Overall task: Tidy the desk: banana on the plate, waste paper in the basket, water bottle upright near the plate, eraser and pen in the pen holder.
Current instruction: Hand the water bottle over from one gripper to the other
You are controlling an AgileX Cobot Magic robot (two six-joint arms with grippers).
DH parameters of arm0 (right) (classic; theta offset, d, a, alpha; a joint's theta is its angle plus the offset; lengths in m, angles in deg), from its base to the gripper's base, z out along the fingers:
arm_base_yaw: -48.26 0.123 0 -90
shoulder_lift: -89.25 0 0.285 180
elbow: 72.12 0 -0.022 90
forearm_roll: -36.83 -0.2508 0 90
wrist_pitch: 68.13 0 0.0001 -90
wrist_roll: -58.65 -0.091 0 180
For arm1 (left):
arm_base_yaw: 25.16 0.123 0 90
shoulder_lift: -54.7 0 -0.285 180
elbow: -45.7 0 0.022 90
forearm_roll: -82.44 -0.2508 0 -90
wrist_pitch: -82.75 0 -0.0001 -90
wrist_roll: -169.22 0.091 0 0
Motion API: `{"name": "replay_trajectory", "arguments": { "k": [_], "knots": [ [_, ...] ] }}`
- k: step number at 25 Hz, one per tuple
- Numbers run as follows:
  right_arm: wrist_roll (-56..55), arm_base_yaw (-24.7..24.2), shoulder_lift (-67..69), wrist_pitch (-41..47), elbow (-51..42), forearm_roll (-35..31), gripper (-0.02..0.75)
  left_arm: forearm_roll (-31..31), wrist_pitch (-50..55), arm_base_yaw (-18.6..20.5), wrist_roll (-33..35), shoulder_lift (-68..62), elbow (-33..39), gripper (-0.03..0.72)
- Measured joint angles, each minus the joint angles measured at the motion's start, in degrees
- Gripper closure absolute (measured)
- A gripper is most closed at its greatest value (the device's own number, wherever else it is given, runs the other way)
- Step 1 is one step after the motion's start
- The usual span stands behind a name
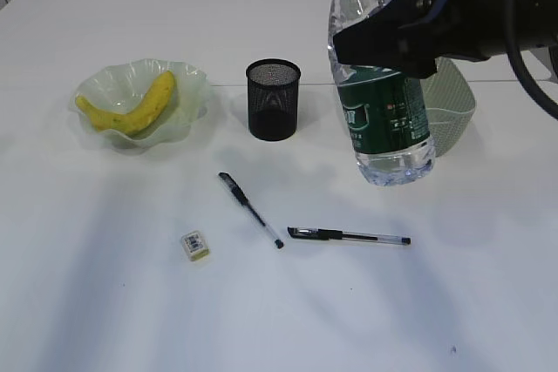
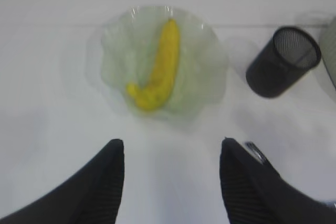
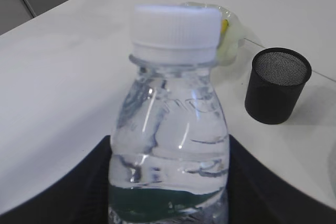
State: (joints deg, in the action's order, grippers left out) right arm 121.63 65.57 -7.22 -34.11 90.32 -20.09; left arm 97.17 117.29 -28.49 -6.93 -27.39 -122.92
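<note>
The water bottle hangs upright in the air above the table, clamped just above its green label by the right tool, in front of the sage-green basket. To its left stands the black mesh pen holder, and further left the banana lies in the pale-green wavy plate. Nearer the front of the table lie two pens, one slanted and one almost level, with the small eraser to their left. The left tool hovers with jaws apart, grasping nothing, just short of the plate.
</note>
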Motion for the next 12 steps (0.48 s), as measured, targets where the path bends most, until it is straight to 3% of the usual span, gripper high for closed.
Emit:
{"name": "replay_trajectory", "arguments": {
  "k": [5, 12],
  "knots": [
    [0.1, 0.0, 0.8, -0.1, 0.0, -0.3, 0.328, -5.7, -15.9, -4.4, 0.4, 0.0, 1.6, 0.276],
    [0.2, 0.0, 2.3, -0.3, 0.0, -0.6, 0.329, -9.6, -34.5, -10.8, 0.5, 0.0, 12.4, 0.276]
  ]
}}
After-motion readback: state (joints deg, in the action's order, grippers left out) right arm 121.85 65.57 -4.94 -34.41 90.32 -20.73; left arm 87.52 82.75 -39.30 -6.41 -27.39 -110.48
